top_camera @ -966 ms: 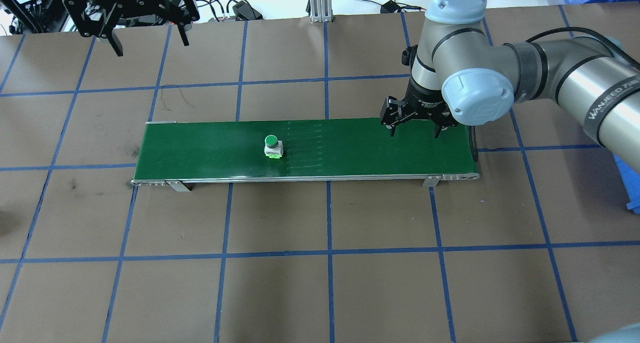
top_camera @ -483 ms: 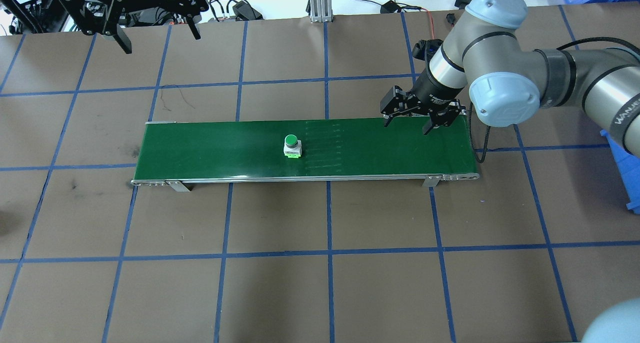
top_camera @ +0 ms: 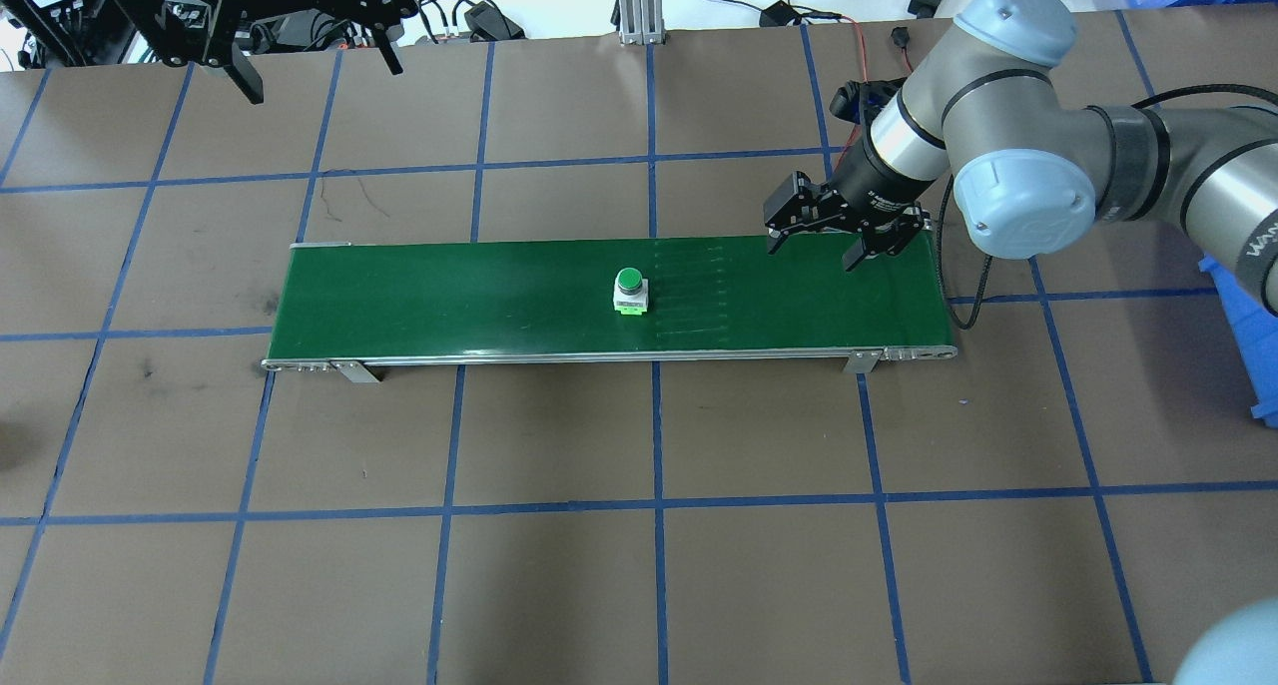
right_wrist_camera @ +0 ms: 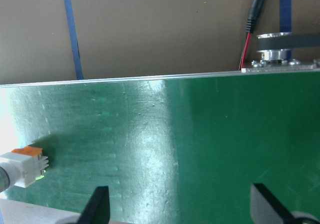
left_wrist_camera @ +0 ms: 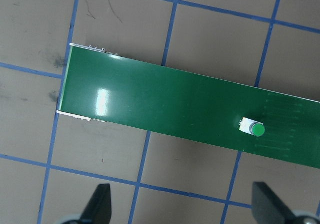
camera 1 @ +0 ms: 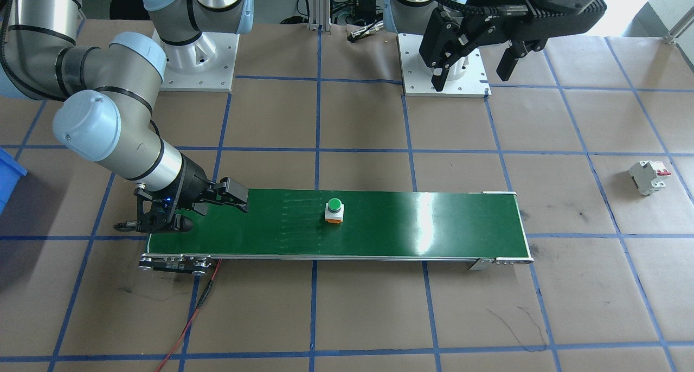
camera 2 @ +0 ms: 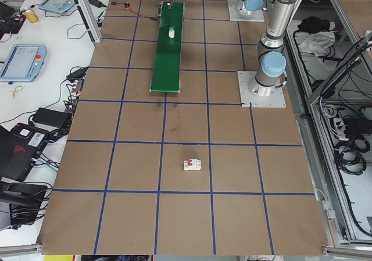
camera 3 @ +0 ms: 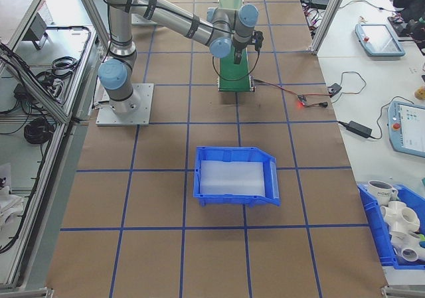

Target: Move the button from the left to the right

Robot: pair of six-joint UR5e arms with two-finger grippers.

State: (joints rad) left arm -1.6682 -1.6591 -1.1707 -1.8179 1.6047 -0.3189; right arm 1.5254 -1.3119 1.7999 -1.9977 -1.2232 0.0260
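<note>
Silver arms, pale-blue joint caps

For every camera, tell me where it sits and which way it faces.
Front: across table, facing robot; both arms, button.
Overhead: behind robot; right pincer.
Left end: along table; left arm.
Right end: along table; right arm.
Left wrist: high, looking down; open fingertips.
Right wrist: low over the belt.
Most views share the button.

The conveyor belt is glossy green, glare streaking it (brightest right of centre in the front view), edged in bare metal. The button looks plastic, cap smooth. Matt brown paper covers the table.
</note>
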